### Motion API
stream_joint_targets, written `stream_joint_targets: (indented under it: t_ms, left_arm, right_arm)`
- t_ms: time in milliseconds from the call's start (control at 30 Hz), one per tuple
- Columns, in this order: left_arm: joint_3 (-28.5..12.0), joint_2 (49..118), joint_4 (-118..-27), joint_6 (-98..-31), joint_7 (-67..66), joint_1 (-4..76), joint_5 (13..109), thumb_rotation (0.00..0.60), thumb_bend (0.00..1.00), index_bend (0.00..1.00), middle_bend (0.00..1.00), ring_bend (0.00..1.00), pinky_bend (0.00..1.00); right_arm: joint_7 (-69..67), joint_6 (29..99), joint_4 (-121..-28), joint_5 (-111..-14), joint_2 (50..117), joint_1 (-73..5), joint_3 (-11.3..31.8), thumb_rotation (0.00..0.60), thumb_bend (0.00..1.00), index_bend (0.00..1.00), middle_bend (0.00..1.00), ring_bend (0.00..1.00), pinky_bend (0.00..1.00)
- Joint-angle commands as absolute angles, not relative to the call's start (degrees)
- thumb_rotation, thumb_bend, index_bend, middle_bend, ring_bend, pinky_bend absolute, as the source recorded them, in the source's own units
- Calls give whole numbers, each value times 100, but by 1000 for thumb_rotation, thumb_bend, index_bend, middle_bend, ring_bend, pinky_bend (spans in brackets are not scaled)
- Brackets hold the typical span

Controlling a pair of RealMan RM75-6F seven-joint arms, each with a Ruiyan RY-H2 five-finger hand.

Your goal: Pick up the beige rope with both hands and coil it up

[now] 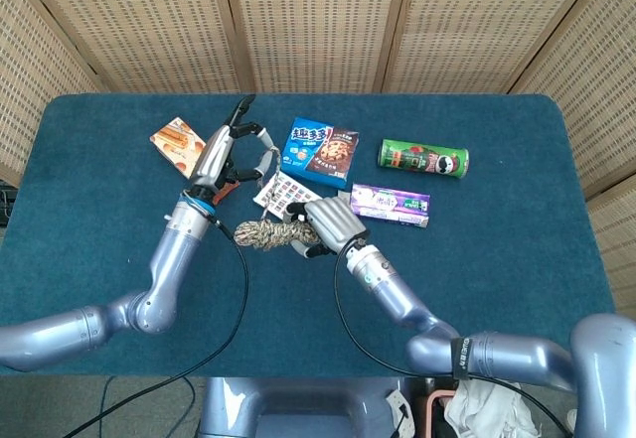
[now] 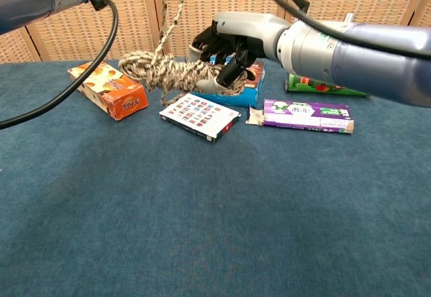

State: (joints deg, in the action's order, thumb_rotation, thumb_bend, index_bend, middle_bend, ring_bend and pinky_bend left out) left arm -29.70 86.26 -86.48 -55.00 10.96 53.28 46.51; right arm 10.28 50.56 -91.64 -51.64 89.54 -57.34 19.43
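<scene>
The beige rope [image 2: 168, 73] is a mottled, braided bundle, held clear of the table [image 1: 99, 259]. The right hand [image 1: 333, 225] clamps its 3 o'clock end. A strand rises to 12 o'clock toward the left hand [image 1: 227, 150]; its grip cannot be confirmed. Count: one rope, one green can [image 1: 424, 157], four boxes.

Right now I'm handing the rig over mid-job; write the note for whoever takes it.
Right hand grips the coiled bundle of the beige rope, held above the table.
Left hand is raised and holds the free strand, which runs up from the bundle.
Done: rope picked up, most of it coiled.
Left: wind the last strand onto the bundle.
Snack boxes and a green can lie beneath and behind the work area.
</scene>
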Motion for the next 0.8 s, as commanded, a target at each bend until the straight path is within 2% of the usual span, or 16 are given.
stream_joint_targets:
  t_ms: [33, 367, 800]
  left_arm:
    - [-2925, 8605, -8489, -5360, 1253, 5260, 4708, 600, 503, 749, 0, 0, 0]
    - [-2790, 8545, -8089, -5023, 1771, 5025, 4963, 600, 503, 749, 0, 0, 0]
    - [-2369, 8772, -7694, -5053, 2178, 4808, 5806, 600, 503, 749, 0, 0, 0]
  right_arm:
    - [842, 4978, -9280, -5100, 8859, -5708, 2075, 600, 754, 688, 697, 480, 795]
    - [529, 4927, -9412, -4773, 8691, -5702, 2311, 600, 754, 689, 698, 479, 795]
    - [517, 5002, -9545, -4372, 8529, -5813, 2504, 600, 754, 689, 698, 480, 795]
